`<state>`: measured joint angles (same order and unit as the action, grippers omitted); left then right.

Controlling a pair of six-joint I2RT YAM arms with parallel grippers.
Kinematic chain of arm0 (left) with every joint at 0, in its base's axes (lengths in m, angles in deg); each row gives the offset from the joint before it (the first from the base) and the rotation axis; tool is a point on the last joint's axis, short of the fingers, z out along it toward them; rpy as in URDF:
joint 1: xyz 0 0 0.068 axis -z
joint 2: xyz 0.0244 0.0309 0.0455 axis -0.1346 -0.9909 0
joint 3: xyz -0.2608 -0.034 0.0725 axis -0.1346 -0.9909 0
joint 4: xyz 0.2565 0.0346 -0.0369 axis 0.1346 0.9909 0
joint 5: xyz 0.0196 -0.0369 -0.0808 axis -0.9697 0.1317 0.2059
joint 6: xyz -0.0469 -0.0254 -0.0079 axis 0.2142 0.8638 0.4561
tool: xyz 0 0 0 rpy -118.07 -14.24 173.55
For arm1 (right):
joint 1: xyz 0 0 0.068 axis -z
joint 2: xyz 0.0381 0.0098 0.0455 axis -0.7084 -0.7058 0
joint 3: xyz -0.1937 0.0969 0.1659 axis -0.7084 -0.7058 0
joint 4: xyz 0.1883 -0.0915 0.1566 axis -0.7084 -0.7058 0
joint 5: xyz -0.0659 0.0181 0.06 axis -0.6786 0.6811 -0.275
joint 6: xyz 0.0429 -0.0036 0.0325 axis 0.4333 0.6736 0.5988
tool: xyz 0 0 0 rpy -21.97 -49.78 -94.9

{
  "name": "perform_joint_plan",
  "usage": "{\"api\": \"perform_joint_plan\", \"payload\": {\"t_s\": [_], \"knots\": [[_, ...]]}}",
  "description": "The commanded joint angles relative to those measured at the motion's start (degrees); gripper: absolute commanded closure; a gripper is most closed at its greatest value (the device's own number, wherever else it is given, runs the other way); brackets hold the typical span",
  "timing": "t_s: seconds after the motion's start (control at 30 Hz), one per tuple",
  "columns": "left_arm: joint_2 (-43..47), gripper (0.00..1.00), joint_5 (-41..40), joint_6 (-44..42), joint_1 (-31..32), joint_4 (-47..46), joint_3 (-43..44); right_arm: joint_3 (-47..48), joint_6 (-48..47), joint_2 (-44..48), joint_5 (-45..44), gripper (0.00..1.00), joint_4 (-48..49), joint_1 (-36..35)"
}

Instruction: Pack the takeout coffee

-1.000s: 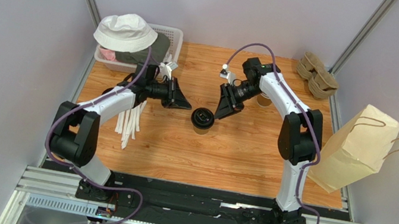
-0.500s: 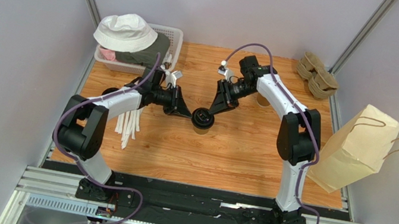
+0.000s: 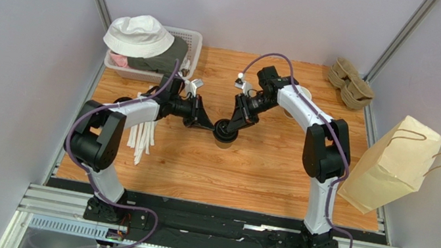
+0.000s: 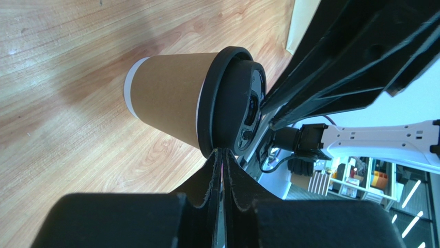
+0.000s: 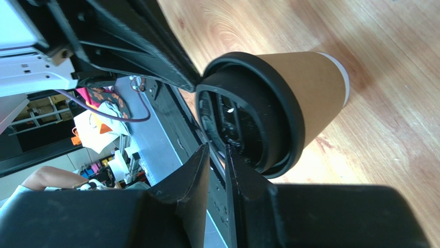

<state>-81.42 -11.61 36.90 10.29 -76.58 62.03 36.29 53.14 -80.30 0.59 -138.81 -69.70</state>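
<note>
Both arms have closed in on the takeout coffee (image 3: 224,132) since a second ago, the left gripper (image 3: 208,125) from the frame's left and the right gripper (image 3: 230,123) from the upper right, while the cup stands upright where it was, mid-frame on the table (image 3: 262,170). The left fingers (image 4: 204,181) lie all but together, tips at the rim of the lid (image 4: 232,103). The right fingers (image 5: 188,181) show a narrow gap beside it, and I cannot tell whether either pair pinches the rim.
</note>
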Motion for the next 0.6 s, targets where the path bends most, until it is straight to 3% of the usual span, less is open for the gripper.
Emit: {"api": "perform_joint_plan", "payload": {"t_s": [0.0,0.57], "knots": [[-0.1,0.9,1.6,1.9,0.3,-5.4,1.6,-0.6,-0.6,-1.2,-2.2,0.8,1.0,-0.4],[-5.9,0.94,-5.0,-1.4,0.3,1.5,1.5,-0.6,-3.1,-4.1,-7.2,0.85,0.7,-0.4]]}}
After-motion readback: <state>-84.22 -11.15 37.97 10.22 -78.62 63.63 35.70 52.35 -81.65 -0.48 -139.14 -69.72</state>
